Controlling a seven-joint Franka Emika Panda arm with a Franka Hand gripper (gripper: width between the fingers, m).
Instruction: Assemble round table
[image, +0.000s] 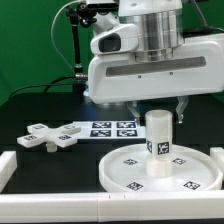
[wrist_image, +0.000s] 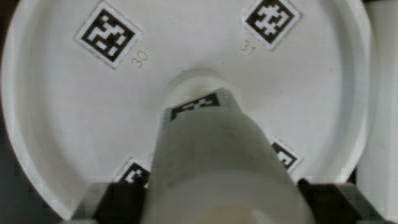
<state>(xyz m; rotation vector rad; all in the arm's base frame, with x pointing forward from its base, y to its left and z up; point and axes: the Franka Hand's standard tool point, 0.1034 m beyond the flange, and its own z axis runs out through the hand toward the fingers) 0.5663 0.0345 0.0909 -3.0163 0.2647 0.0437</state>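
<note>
Arm pose: the white two-finger gripper (image: 160, 108) hangs straight down over the work. Its broad white hand fills the upper half of the exterior view, and the arm above the wrist is cut off by the frame edge.

The fingers (wrist_image: 121, 198) are set one on either side of the top of the short white plastic cylinder leg (image: 160, 135). In the wrist view the leg fills the gap between them. In the exterior view angled grey fingers are seen below the hand, set wider than the leg. Whether the pads press on the leg or stand just clear cannot be told.

Leg: upright on the large white rimmed plastic disc (image: 108, 172), at about its middle. Two black-and-white tags are seen on its side.

Disc: flat on the black table (image: 55, 160), toward the exterior view's right, tags facing up. The centre socket is hidden by the leg's base.

White cross-shaped plastic foot (image: 45, 136): raised on its short stem at the exterior view's left, well apart from disc and gripper. It lies just beside the marker board (image: 110, 128); contact between the two cannot be made out.

Hidden or unclear:
- The fingertips are cropped in the wrist view, which is blurred.
- The disc rim is cut off at the exterior view's right.
- A white border rail (image: 60, 208) is seen only in part along the near edge.
</note>
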